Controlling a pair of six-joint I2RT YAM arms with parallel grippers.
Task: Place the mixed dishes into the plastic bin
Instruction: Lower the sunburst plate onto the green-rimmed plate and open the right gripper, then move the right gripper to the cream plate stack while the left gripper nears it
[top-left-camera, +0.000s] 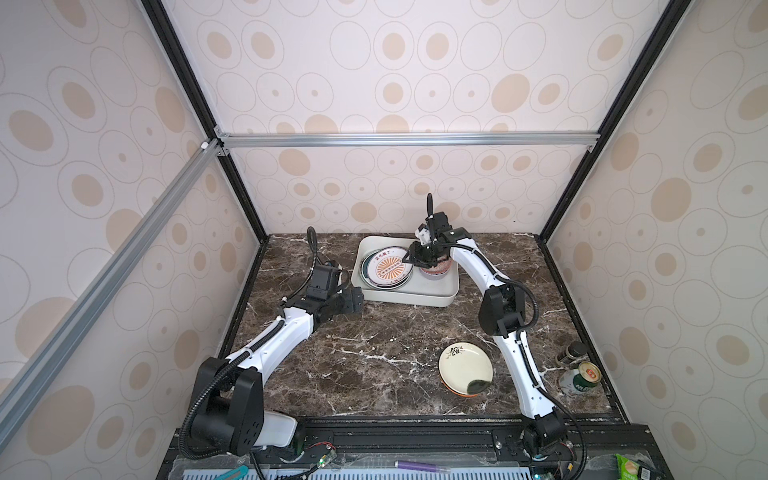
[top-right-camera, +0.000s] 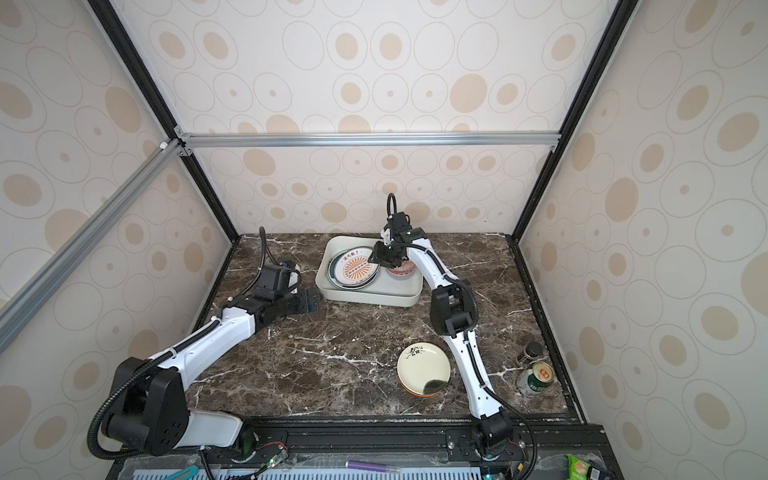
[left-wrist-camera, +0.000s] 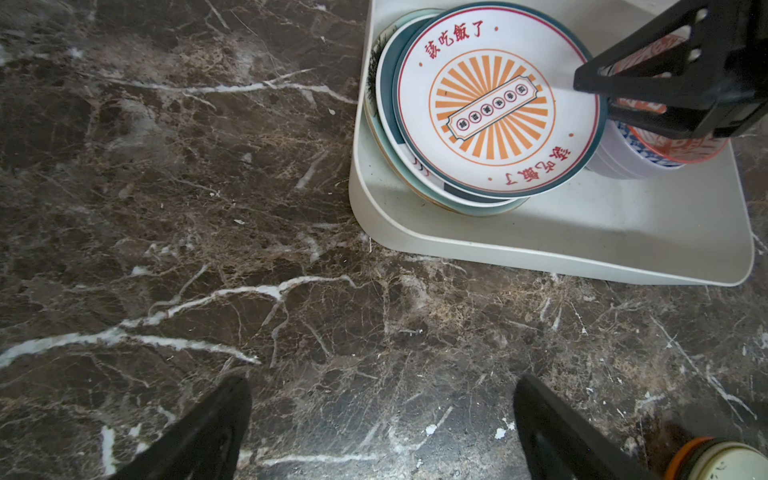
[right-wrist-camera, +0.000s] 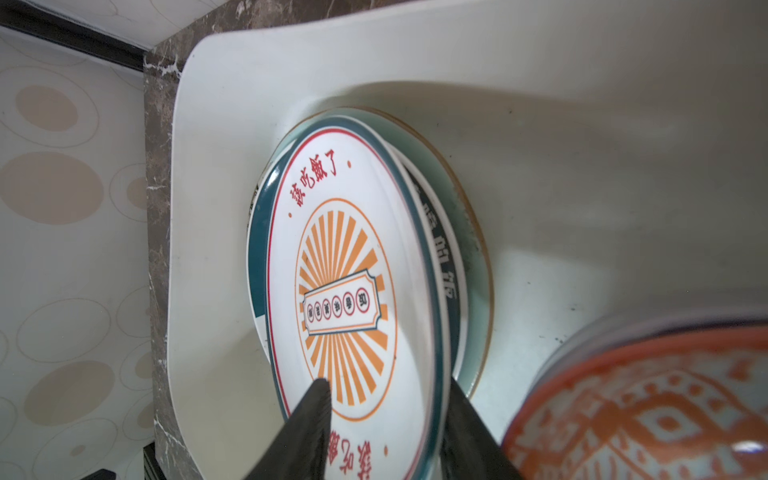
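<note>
Though obscured overhead, right hand (right-wrist-camera: 387, 380) parted, astride sunburst plate (right-wrist-camera: 345, 257)

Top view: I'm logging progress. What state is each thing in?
Sunburst plate: stacked in bin.
Patterned bowl: in bin, inside pale bowl.
Floral plate: on table, outside bin.
Left gripper: open, empty.
Right gripper: open around sunburst plate's rim.
Can: upright.
Jar: upright.

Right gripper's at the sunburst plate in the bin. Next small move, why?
Probably lift the right gripper straight up: its jaws stand apart around the rim of the sunburst plate, the plate lies on the stack in the plastic bin, and a cream plate waits on the table.
</note>
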